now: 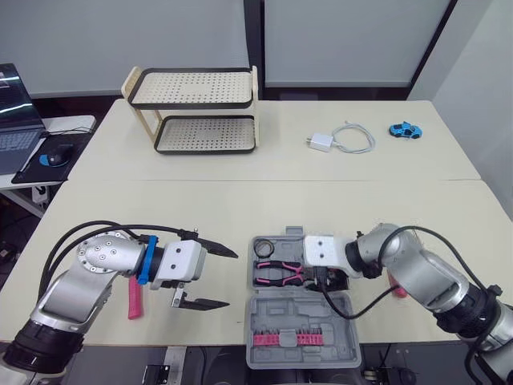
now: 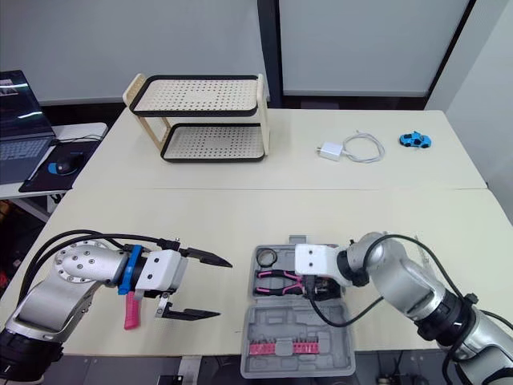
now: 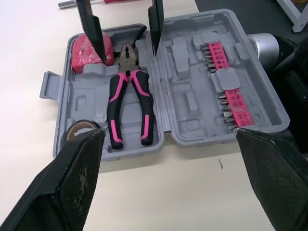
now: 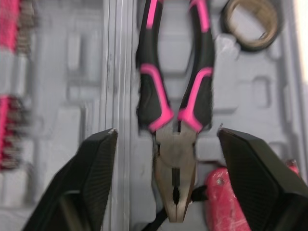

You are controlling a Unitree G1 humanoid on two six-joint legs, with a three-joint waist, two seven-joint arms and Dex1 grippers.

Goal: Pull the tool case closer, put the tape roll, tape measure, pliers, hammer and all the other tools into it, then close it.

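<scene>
The grey tool case (image 1: 337,317) lies open at the table's front edge, with a strip of pink bits (image 1: 296,338) in its near half. Its far half holds pink-and-black pliers (image 1: 278,274), a tape roll (image 1: 263,247) and a red tape measure (image 3: 91,53). My right gripper (image 4: 166,134) hovers open just above the pliers' head, its fingers either side of it. Left of the case, my left gripper (image 1: 212,277) is open and empty, pointing at the case. A pink handle (image 1: 134,301) lies on the table under my left wrist. Another pink tool (image 1: 395,286) peeks out behind my right arm.
A two-tier perforated rack (image 1: 196,112) stands at the back left of the table. A white charger with its cable (image 1: 341,140) and a blue toy car (image 1: 405,130) lie at the back right. A laptop (image 1: 16,120) and mouse sit on a side table to the left.
</scene>
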